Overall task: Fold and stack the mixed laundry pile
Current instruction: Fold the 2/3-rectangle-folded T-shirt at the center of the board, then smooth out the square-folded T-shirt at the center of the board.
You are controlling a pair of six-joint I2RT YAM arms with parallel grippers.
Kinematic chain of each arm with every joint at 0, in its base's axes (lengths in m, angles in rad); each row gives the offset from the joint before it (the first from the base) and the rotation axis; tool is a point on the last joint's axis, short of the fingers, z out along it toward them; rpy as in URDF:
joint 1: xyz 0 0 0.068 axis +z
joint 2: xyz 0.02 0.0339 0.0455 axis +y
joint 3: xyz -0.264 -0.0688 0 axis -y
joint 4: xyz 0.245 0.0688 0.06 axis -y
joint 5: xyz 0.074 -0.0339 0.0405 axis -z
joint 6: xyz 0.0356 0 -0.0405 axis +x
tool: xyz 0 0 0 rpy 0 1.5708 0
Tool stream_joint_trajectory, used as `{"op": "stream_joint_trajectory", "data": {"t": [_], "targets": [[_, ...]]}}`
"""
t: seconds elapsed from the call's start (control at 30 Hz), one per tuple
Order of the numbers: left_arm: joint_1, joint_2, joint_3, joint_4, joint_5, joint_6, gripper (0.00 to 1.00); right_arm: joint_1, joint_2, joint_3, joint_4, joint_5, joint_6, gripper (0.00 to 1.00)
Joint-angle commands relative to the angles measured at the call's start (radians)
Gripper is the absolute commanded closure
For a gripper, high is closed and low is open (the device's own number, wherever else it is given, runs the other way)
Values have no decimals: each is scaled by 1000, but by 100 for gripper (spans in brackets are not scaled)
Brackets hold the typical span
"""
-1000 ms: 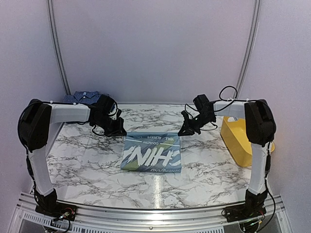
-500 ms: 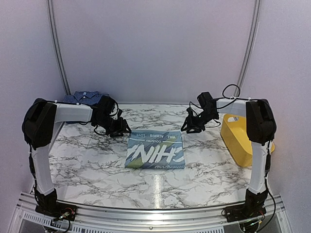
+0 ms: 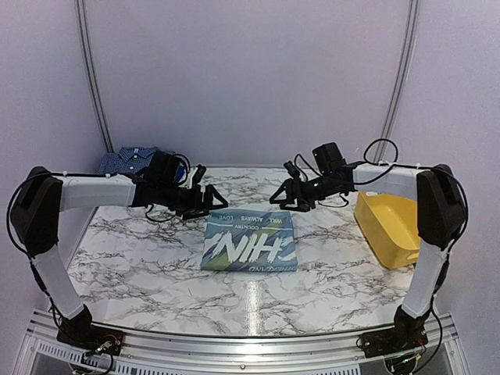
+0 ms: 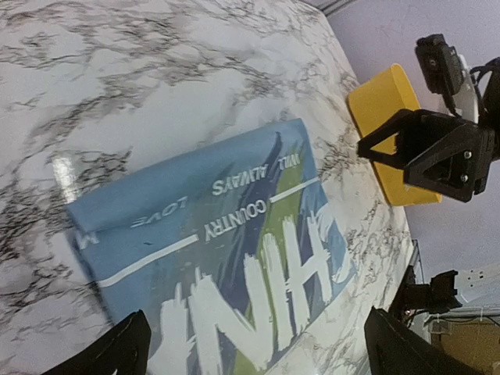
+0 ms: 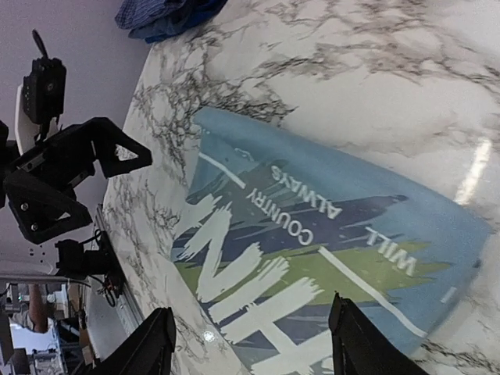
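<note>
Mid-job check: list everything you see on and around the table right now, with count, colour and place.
Folded T-shirt: one, light blue with white lettering and green and navy print, middle of the table.
Garment pile: one heap, navy check over solid blue, far-left corner; number of pieces cannot be told.
Tub: one, yellow, right edge of the table.
Table: one, white marble with grey veins.
Left gripper: one, black, open, by the T-shirt's far-left corner, holding nothing.
Right gripper: one, black, open, by its far-right corner, holding nothing.
</note>
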Motion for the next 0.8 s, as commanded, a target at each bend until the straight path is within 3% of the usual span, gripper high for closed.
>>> {"op": "stream_joint_trajectory", "data": {"t": [0.0,0.23,0.43,0.6,0.77], "targets": [[-29,109,33,243,126,-113,1,59,95,21,190,-122,106,37],[-38,392,292,258,124,-194,1,30,299,98,363,-212,205,37],[2,524,308,354,115,-289,1,-54,444,139,418,-220,217,39],[50,525,228,376,73,-308,1,-82,504,207,381,-237,200,40],[74,375,133,378,100,-245,1,-73,347,181,319,-231,191,40]]}}
